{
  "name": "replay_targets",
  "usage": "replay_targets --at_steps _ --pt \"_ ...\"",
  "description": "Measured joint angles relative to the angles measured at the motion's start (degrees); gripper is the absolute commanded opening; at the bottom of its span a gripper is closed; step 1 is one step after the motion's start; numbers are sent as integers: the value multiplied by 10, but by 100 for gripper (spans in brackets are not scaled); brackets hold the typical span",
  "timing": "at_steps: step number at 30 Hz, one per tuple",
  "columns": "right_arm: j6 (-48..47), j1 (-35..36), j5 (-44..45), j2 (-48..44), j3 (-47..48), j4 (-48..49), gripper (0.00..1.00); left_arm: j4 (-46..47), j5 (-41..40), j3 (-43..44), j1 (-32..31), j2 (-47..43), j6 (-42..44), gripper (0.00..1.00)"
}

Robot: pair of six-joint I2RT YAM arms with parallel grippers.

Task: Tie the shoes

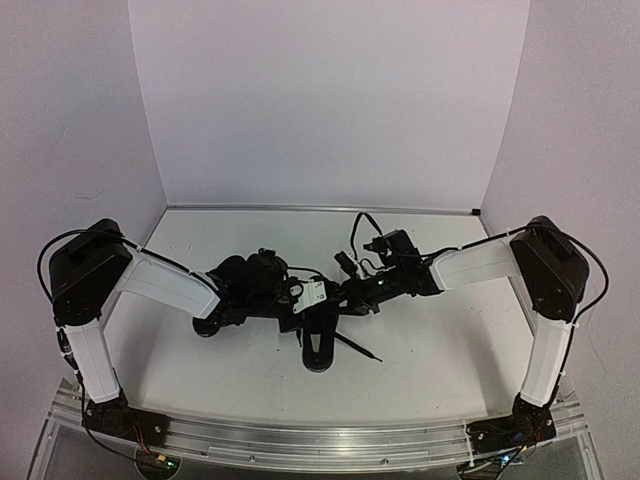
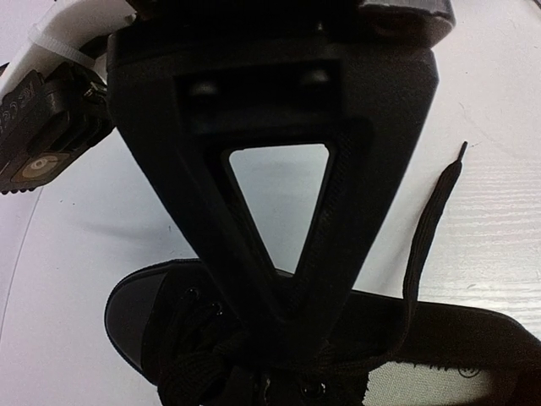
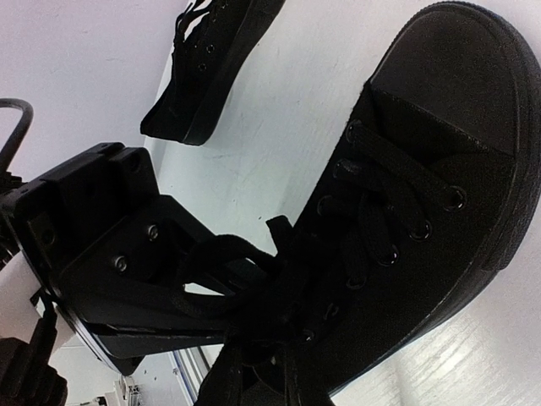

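One black shoe (image 1: pixel 318 345) lies at the table's middle, heel toward the near edge, under both grippers. In the left wrist view it (image 2: pixel 144 317) lies with its toe at the left. My left gripper (image 2: pixel 296 334) has its fingers closed to a point on the laces over the tongue. One free lace (image 2: pixel 423 237) trails off over the table. In the right wrist view the shoe (image 3: pixel 423 194) fills the right. My right gripper (image 3: pixel 279 334) is closed in the lace bundle, and a lace loop (image 3: pixel 211 258) lies across the left gripper's finger. The second shoe (image 3: pixel 211 68) lies apart.
The second shoe (image 1: pixel 210 322) lies partly under the left arm. A loose lace end (image 1: pixel 358 348) lies on the white table right of the middle shoe. White walls close in the back and sides. The arm bases stand on a metal rail (image 1: pixel 320 440) at the near edge.
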Motion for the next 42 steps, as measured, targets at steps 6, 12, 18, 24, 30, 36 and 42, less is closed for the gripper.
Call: replay_targets --at_steps 6,12,18,24,30,36,42 --pt "6 1 -10 12 0 14 17 -1 -1 -3 0 0 0 0" --pt "21 1 -21 21 0 34 16 0 -6 -7 1 0 0 0" --pt "39 0 -34 34 0 58 17 1 -10 -12 2 0 -2 0" --pt "54 0 -43 35 -6 79 17 21 -10 -22 2 0 -14 0" --pt "66 -4 -43 35 -16 96 14 45 -10 -33 2 0 -25 0" --pt "70 -8 -44 35 -21 102 11 58 -9 -34 2 0 -33 0" --pt "76 -9 -50 35 -26 116 0 61 -9 -34 2 1 -35 0"
